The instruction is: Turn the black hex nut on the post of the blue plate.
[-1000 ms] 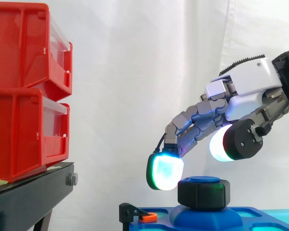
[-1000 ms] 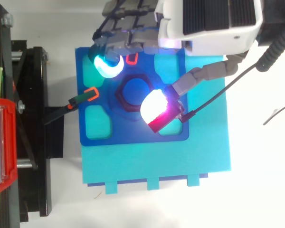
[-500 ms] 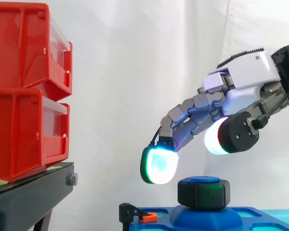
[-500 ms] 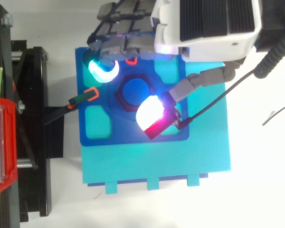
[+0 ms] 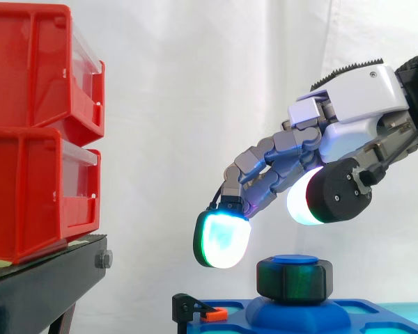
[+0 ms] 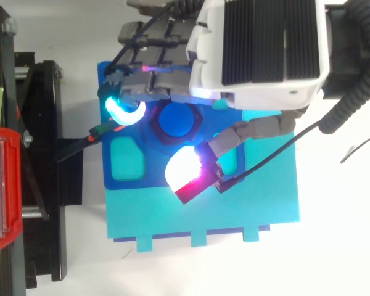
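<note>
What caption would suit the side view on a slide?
Robot hand hovers open above the black hex nut on the blue plate.

Across from me, two red plastic bins (image 5: 29,69) are sitting stacked on a black metal stand (image 5: 49,285). A white curtain (image 5: 195,90) is hanging behind, and a small orange clip (image 5: 213,314) is resting low beside the stand.

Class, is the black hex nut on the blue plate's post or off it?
On. In the side view the black hex nut rings the post, whose blue top shows above it; the hand hovers clear.

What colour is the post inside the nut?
Blue; the post shows best in the top view.
</note>
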Tool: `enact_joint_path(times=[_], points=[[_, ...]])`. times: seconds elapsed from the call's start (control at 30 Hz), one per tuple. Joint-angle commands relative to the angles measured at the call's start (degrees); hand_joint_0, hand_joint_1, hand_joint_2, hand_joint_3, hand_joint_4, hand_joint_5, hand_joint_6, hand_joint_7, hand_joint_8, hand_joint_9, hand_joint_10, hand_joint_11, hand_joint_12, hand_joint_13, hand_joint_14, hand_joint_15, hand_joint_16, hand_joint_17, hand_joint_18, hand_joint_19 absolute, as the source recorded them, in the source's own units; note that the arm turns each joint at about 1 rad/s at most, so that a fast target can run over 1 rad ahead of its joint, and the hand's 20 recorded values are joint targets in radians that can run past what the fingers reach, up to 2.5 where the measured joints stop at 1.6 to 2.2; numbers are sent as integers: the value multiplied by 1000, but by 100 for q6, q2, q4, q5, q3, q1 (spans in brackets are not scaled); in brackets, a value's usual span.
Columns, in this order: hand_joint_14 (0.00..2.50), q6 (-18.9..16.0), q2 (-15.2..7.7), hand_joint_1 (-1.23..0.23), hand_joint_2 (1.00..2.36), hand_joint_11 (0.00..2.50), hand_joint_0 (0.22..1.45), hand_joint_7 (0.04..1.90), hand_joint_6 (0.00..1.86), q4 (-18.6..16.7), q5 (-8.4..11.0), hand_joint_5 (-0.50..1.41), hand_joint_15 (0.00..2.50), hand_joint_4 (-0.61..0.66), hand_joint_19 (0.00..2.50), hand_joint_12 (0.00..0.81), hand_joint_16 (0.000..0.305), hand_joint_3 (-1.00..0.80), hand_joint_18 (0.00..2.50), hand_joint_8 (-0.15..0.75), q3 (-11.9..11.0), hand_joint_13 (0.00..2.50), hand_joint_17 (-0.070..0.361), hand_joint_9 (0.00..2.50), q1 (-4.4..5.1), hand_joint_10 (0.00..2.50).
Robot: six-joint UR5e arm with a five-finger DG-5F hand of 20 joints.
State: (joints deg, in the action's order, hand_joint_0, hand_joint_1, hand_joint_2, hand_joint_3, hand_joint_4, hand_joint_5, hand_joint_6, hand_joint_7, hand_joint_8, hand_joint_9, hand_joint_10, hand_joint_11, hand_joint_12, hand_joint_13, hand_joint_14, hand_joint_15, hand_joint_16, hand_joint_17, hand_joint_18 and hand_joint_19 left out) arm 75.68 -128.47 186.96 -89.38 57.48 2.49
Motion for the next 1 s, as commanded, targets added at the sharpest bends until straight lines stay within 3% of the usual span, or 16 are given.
enact_joint_path(times=[0.0, 0.1, 0.43, 0.73, 0.97], points=[[0, 8, 6, -403, 1000, 0, 460, 805, 502, 95, 236, -191, 23, 167, 39, 365, 59, -500, 101, 251, 0, 323, 133, 486, 138, 0], [0, 17, -3, -402, 1000, 0, 460, 805, 502, 148, 342, -191, 26, 167, 38, 365, 59, -500, 100, 250, 9, 323, 133, 486, 199, 0], [0, 8, 6, -402, 1000, 0, 461, 812, 502, 244, 403, -190, 22, 170, 39, 364, 59, -500, 100, 250, 0, 323, 133, 486, 270, 0], [0, 8, 6, -400, 1000, 0, 461, 832, 503, 341, 395, -187, 26, 175, 39, 364, 59, -500, 100, 250, 9, 323, 132, 487, 270, 0], [2, 25, 6, -399, 1000, 0, 462, 848, 503, 403, 368, -186, 20, 173, 39, 363, 59, -500, 100, 250, 0, 325, 132, 485, 208, 0]])
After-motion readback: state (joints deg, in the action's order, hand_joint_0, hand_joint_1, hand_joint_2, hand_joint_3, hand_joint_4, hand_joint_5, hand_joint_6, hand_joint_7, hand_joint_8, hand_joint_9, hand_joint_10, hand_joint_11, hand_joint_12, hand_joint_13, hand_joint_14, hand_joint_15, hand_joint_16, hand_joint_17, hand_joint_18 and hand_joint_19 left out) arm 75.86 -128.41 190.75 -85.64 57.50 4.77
